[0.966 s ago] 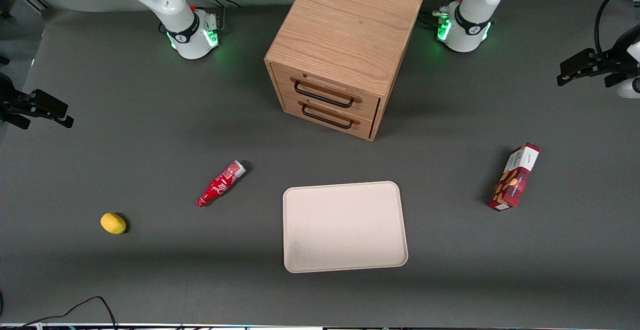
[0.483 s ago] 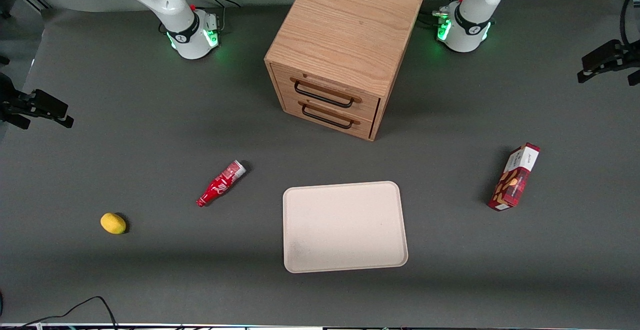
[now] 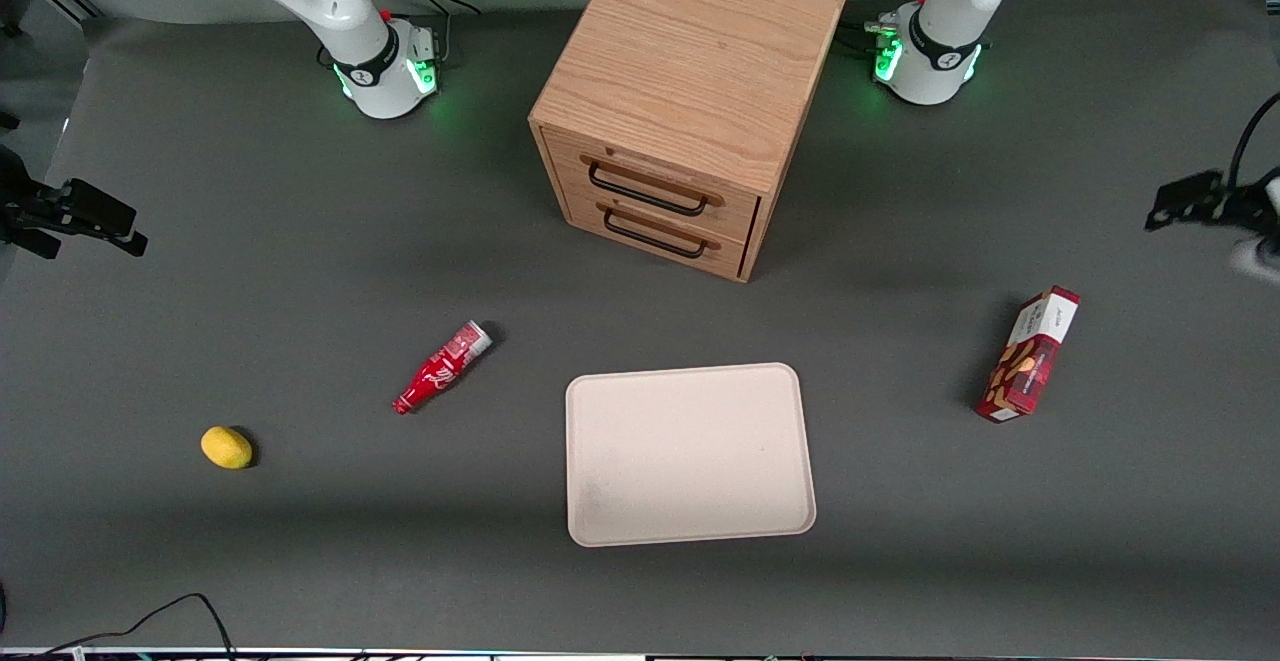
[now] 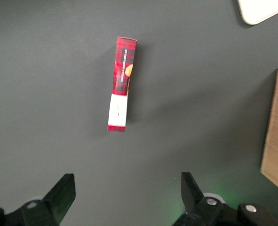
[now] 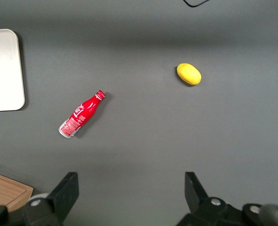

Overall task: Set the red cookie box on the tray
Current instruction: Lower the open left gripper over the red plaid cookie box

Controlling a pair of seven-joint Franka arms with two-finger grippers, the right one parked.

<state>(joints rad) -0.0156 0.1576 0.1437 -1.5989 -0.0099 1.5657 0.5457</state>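
Fingers [image 4: 63, 190] on my working gripper [image 4: 127, 197] are standing spread wide with nothing between them, hanging above bare table [image 3: 900, 561] at the working arm's end. I am seeing the gripper [image 3: 1185, 203] in the front view farther from that camera than the red cookie box [image 3: 1030, 355], well apart from it and higher up. The red cookie box [image 4: 121, 83] is resting on a narrow side on the table, white end panel pointing toward the gripper. The tray [image 3: 688, 453] is sitting near the table's middle, well apart from the box, with nothing on it. I am also seeing 1 wooden drawer cabinet [image 3: 690, 101], 1 red bottle [image 3: 442, 368] lying on its side and 1 lemon [image 3: 226, 447] toward the parked arm's end.
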